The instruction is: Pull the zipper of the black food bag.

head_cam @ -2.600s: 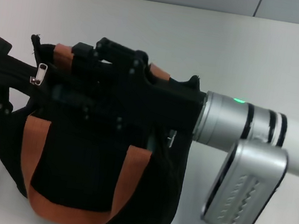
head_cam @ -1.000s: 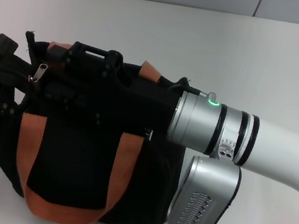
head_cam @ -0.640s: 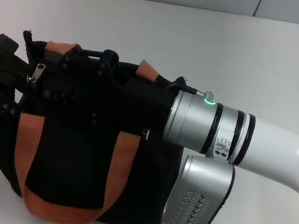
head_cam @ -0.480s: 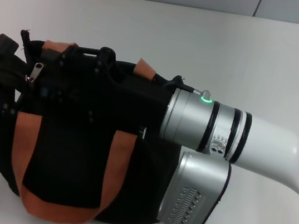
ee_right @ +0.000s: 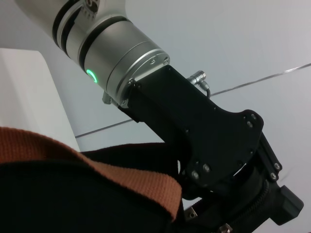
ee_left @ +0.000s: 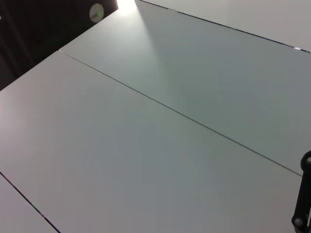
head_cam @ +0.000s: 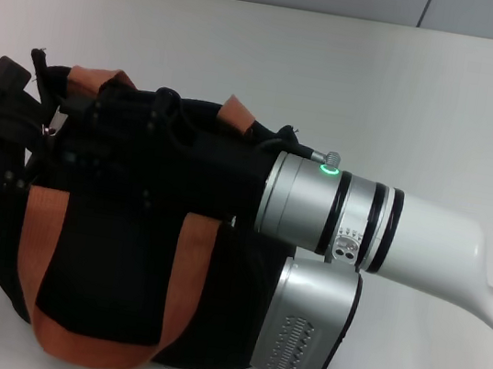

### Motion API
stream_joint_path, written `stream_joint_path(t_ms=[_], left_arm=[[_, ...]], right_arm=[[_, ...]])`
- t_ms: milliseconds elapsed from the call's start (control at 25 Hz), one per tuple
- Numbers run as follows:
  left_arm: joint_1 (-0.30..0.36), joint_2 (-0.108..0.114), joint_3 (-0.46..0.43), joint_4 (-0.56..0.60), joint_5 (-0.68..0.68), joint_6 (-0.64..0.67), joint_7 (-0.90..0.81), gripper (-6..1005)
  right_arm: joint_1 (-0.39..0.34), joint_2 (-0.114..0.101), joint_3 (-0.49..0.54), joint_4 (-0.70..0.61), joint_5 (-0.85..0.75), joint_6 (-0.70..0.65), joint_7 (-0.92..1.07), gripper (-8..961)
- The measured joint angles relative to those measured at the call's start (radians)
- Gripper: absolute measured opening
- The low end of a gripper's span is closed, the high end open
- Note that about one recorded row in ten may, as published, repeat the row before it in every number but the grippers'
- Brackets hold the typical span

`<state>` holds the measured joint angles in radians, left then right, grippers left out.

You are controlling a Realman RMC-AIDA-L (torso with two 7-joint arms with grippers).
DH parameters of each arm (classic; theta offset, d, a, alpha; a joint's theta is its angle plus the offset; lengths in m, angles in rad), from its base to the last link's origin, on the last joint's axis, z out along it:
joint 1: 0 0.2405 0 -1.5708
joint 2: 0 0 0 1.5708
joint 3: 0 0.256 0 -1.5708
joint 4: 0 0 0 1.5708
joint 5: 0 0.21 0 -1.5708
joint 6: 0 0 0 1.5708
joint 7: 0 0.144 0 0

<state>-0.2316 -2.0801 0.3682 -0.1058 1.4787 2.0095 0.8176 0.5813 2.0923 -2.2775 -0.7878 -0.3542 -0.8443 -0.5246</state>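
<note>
The black food bag (head_cam: 116,249) stands on the table at the left, its rust-orange handle (head_cam: 187,269) looped over the near side. My right gripper (head_cam: 84,123) lies along the bag's top, reaching to its left end; black on black hides its fingers. The small silver zipper (head_cam: 54,125) tab shows at the top left corner, between the two grippers. At that left end, my left gripper (head_cam: 11,117) touches the bag. The orange strap (ee_right: 97,174) over the bag's (ee_right: 58,204) black fabric can be told for sure in the right wrist view.
The white table (head_cam: 338,68) spreads behind and to the right of the bag. My right arm's silver wrist and camera box (head_cam: 308,328) hang close against the bag's right end. The left wrist view holds mostly pale grey panels.
My right arm has slid left along the bag's top. The bag's upper edge and the zipper tab have shifted slightly left with it. The left gripper has stayed put.
</note>
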Motion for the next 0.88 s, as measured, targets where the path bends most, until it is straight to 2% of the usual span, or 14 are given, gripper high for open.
stream_joint_path(t_ms=[360,560,880], left_arm=[[-0.002,0.000,0.009,0.000,0.002,0.000,0.000,7],[-0.002,0.000,0.011,0.000,0.002,0.001,0.000,8],[-0.002,0.000,0.012,0.000,0.002,0.002,0.000,8]], right_arm=[[0.000,0.000,-0.002,-0.016,0.016,0.023,0.007,286],[0.006,0.000,-0.012,-0.016,0.032,0.024,0.002,148],[0.012,0.000,-0.025,-0.013,0.032,0.025,0.001,149]])
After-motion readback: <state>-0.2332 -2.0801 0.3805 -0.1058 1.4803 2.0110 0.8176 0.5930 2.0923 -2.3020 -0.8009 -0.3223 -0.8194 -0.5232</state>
